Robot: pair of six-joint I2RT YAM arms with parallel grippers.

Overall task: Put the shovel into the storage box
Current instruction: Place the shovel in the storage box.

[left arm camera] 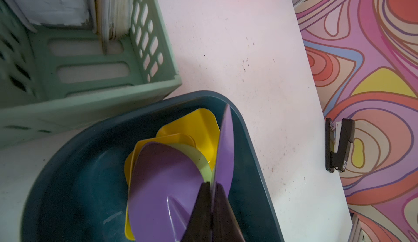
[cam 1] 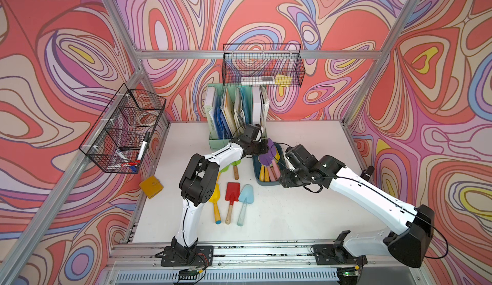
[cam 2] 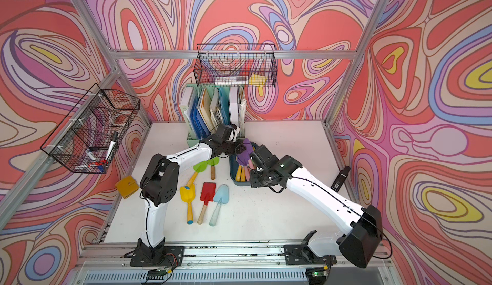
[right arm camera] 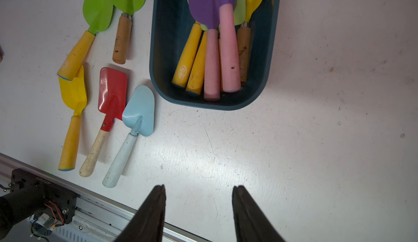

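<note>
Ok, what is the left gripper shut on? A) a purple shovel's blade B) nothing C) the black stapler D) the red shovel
A: in the left wrist view the left gripper pinches the purple shovel by its blade, over the storage box.

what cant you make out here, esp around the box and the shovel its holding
- Shovel count in the storage box: blades overlap, and the right wrist view's edge cuts them off.
- Whether the held purple shovel rests on the pile: the left pincer blocks it in the left wrist view.
- Spine lettering in the file holder: too small in both top views.
</note>
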